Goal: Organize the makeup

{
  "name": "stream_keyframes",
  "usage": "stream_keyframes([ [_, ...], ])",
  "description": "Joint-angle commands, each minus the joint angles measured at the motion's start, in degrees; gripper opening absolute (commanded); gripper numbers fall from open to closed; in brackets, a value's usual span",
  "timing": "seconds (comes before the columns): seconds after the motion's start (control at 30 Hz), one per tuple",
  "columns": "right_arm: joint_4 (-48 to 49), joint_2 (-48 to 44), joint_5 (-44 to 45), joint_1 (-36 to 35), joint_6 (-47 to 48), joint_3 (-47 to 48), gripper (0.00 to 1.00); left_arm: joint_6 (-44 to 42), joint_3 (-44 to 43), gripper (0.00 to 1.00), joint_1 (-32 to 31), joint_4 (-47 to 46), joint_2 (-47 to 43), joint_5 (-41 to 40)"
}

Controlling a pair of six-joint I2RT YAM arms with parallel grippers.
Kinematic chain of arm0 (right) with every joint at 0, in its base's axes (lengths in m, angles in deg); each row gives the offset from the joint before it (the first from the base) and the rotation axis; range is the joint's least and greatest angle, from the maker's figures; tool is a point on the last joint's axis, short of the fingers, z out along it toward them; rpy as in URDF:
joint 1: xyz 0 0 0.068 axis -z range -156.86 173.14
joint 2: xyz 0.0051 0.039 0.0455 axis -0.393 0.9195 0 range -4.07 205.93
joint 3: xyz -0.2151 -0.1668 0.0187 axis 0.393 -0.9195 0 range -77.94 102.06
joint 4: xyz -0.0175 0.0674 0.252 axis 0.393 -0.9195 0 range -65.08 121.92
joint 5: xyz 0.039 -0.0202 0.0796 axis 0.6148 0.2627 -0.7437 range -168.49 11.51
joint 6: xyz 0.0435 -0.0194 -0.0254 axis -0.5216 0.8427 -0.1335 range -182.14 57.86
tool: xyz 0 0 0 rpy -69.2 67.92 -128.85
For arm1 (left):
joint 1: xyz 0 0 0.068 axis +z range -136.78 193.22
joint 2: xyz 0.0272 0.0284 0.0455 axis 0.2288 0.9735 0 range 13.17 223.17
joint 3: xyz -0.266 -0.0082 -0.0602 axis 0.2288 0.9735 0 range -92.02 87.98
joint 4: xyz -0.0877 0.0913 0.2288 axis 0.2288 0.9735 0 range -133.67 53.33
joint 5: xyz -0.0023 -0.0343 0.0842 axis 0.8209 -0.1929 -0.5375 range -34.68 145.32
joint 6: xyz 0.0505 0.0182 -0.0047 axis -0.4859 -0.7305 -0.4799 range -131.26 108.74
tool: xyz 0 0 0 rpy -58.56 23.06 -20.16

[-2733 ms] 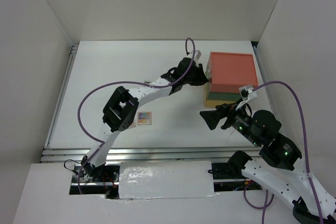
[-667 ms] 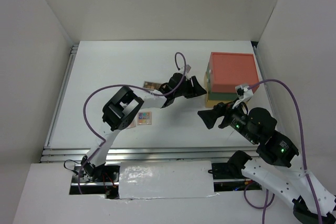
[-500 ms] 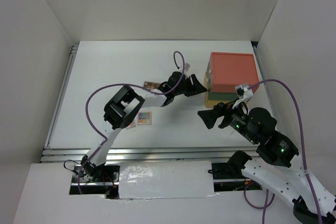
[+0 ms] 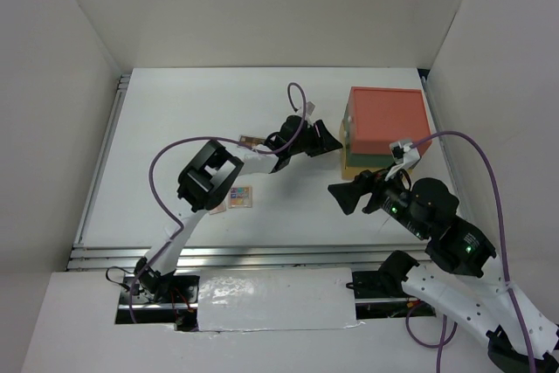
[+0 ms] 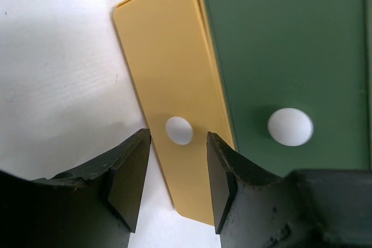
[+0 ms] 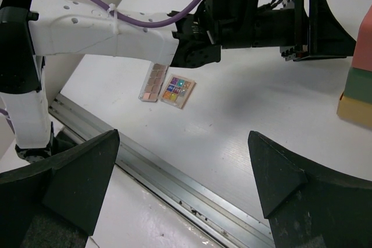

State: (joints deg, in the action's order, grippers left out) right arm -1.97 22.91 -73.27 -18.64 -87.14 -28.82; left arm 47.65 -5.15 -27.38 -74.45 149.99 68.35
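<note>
The worktop (image 4: 175, 128) carries the box (image 4: 387, 124) at its far right. My left claw (image 5: 177, 184) faces the box's yellow drawer (image 5: 174, 85), fingers a modest gap apart, gripping nothing. My right claw (image 6: 183, 184) hangs spread wide and empty, short of the box. The square palette (image 6: 177, 90) lies just beside a long palette (image 6: 153, 82) by my left elbow. Another palette (image 4: 249, 141) peeks out behind that arm.

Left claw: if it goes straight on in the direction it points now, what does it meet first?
Probably the yellow drawer front of the drawer box: its round white spot sits inside the open left claw. The green drawer front lies off to the side. Depth is unclear.
</note>
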Motion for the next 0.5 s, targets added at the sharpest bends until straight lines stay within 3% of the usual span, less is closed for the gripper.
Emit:
stream_keyframes([
  [0.0,2.07,0.62,-0.20,-0.41,0.74,-0.17,1.00,0.67,-2.50,0.56,0.08,-1.29,1.79,1.55],
  [0.47,2.07,0.97,0.15,-0.41,0.82,-0.43,1.00,2.96,-5.14,0.56,0.08,-2.43,5.39,4.27],
])
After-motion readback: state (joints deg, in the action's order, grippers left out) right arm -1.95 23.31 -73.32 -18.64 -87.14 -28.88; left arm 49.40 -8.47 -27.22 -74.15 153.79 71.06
